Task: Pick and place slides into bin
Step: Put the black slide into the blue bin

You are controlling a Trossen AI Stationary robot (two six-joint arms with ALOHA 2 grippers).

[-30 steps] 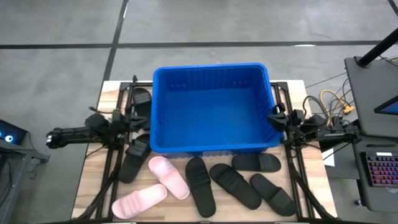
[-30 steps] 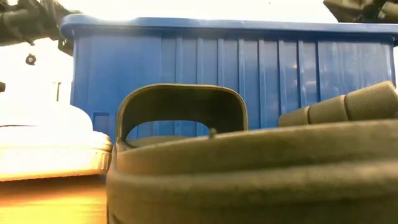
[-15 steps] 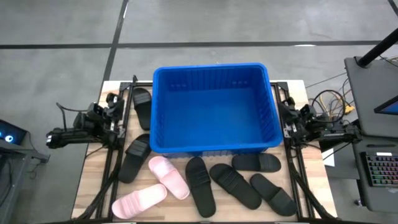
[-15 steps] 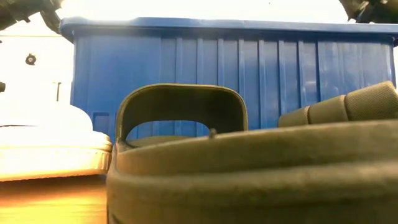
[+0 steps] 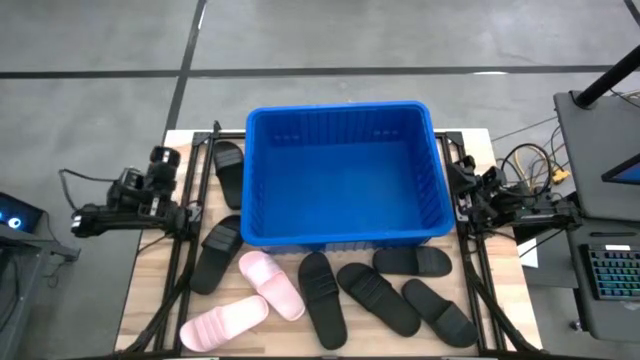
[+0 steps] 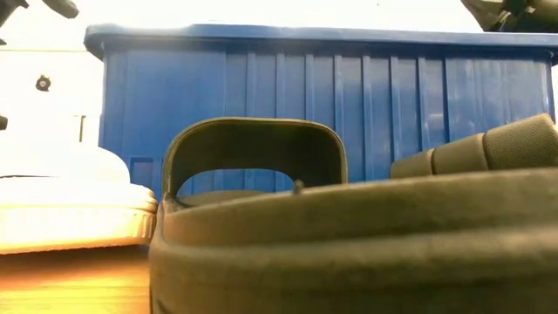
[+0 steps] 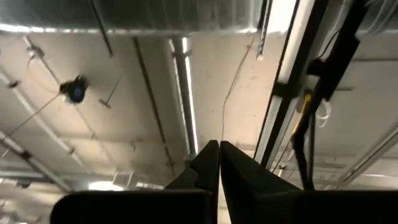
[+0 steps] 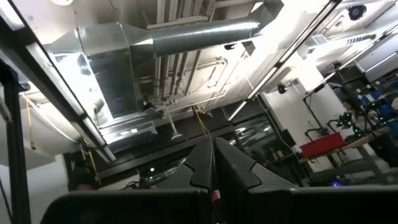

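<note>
The bin [image 5: 343, 175] is a big bright blue rect. plastic crate w/ ribbed walls and a thick rim, sitting mid-table toward the far edge; in the high view its floor shows only blue. In the low view its ribbed front wall [image 6: 331, 113] fills the background. The slides lie on the wood table [image 5: 150, 300] around it: one black slide [image 5: 228, 170] just left of the bin, another black slide [image 5: 215, 255] at the bin's front-left corner, two pale pink slides [image 5: 270, 283] [image 5: 223, 322] near the front-left, touching each other, then four black ones across the front, i.e. [image 5: 321, 298], [image 5: 379, 297], [image 5: 413, 261] by the bin wall, and [image 5: 440, 312] toward the front-right. Each has a wide strap and a ridged footbed, far smaller than the bin. Low view has one black slide [image 6: 349, 244] very close to the lens, strap arched up. Left gripper [image 5: 158, 165] sits off the table's left edge, fingers [image 7: 210, 168] pressed together, holding nothing, pointed at the ceiling. Right gripper [image 5: 466, 185] is by the bin's right wall, fingers [image 8: 208, 163] also closed on nothing.
</note>
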